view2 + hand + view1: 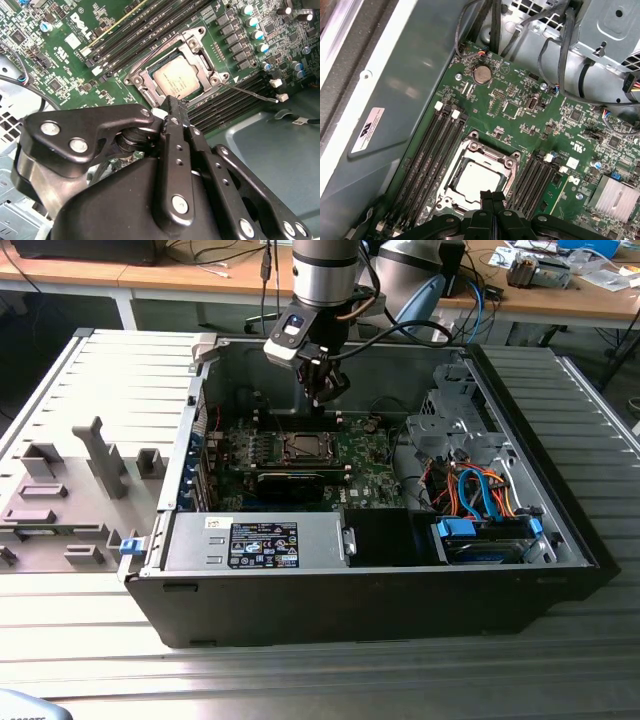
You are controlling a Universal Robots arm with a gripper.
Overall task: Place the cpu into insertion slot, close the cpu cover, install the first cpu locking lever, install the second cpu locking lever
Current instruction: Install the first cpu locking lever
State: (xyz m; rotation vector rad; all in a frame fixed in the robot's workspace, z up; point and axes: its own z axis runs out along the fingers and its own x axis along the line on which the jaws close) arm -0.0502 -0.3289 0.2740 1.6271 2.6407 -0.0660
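The open computer case (400, 605) lies on the table (300, 680), with the green board (520, 125) on its floor. My pincer (490, 196) hangs just above the board, its two fingers pressed together with nothing between them. Close under the tips is the insertion slot (303, 447). The cpu cover (487, 151) seems to lie flat on it, and the cpu (477, 181) sits inside, showing through the window. One thin wire lever (250, 92) sticks out beside the slot, not hooked down, I think. I judge the first locking lever is the step in hand; it calls for a small, exact push on thin wire.
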